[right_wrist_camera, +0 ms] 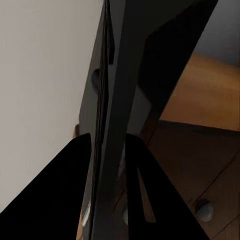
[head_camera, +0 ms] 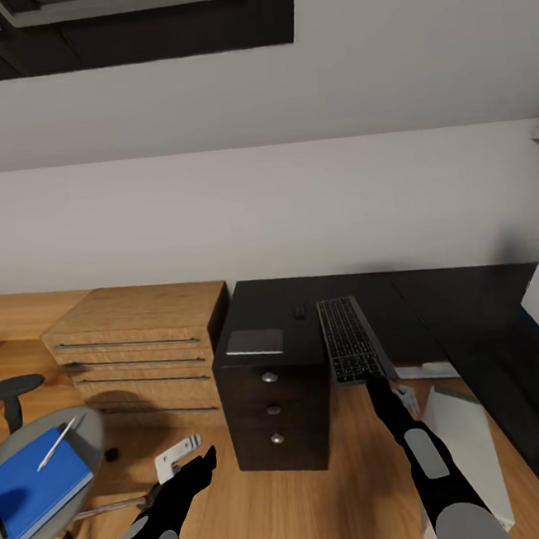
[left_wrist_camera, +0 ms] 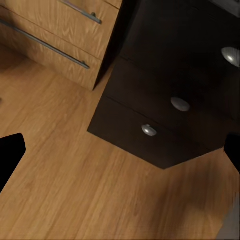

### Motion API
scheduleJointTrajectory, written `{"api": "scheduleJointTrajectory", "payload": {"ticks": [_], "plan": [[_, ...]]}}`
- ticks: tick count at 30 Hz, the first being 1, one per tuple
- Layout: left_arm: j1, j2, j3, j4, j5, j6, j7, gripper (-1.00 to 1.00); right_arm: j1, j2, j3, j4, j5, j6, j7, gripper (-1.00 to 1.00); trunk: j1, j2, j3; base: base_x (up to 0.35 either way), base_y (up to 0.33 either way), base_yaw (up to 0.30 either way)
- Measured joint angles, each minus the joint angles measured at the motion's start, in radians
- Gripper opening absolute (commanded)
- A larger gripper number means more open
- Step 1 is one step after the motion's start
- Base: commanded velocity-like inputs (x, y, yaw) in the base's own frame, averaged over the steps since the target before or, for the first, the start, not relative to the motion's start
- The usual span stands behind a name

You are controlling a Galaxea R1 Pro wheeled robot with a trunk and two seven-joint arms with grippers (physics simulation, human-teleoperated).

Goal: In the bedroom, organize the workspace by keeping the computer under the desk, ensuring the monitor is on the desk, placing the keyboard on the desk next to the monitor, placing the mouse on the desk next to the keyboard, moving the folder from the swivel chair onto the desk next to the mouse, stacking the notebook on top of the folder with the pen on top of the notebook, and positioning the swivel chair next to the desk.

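head view: right pincer [head_camera: 375, 384] grips slim black keyboard [head_camera: 351, 338], silvery-edged, above desk [head_camera: 439, 301].

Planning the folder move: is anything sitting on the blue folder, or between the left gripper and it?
A pen lies on the folder, which rests on the swivel chair. Between the left gripper and the folder, nothing visible stands.

Your black keyboard [head_camera: 353, 339] is held lengthwise above the glossy black desk [head_camera: 439, 301], its near end jutting past the desk's front edge. The small dark mouse [head_camera: 299, 309] sits just beside its far end. To the left, the blue folder [head_camera: 35, 485] rests on the grey swivel chair [head_camera: 84, 442], with the silvery pen [head_camera: 57, 443] lying diagonally on top.
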Motion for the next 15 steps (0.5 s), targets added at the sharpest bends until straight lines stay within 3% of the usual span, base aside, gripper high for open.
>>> {"api": "scheduleJointTrajectory", "payload": {"ticks": [9,15], "plan": [[0.0,0.0,0.0,0.0,-0.001,-0.001,0.001,1.0,0.0,0.001,-0.002,-0.001,-0.001,0.0,-0.003,-1.0,0.0,0.0,0.0,0.207,0.0,0.0],[0.0,0.0,0.0,0.0,-0.001,-0.001,0.001,1.0,0.0,0.001,-0.016,0.0,-0.001,-0.004,-0.008,-1.0,0.0,0.0,0.0,0.046,0.0,0.0]]}}
